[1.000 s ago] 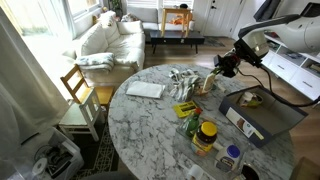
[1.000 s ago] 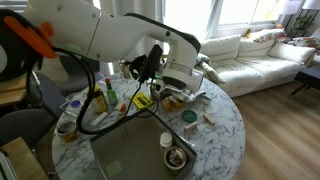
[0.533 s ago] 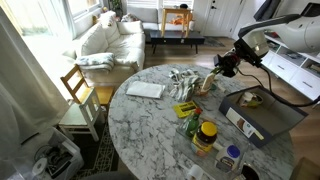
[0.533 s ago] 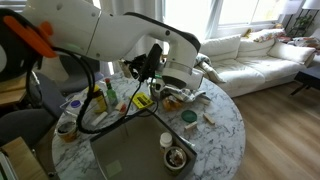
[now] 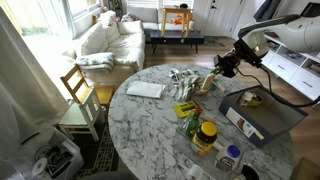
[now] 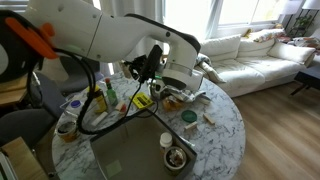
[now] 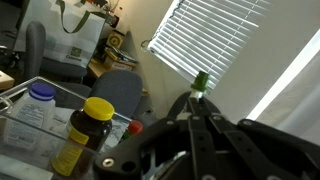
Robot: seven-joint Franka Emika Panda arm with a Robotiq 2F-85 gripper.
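My gripper (image 5: 222,68) hangs over the far edge of a round marble table (image 5: 150,130), just above a tan object (image 5: 207,83). In the wrist view its two dark fingers (image 7: 193,100) lie pressed together. At the fingertips is a small green piece (image 7: 200,82), with a yellow-lidded brown jar (image 7: 85,130) and a white bottle with a blue lid (image 7: 37,100) to the left. In an exterior view the gripper (image 6: 152,66) is partly hidden by the white arm.
On the table lie a white napkin (image 5: 145,90), a crumpled striped cloth (image 5: 183,78), a yellow packet (image 5: 186,108), a green bottle (image 5: 192,125), a yellow-lidded jar (image 5: 206,135) and a grey tray (image 5: 258,112). A wooden chair (image 5: 80,95) and a sofa (image 5: 105,40) stand beyond.
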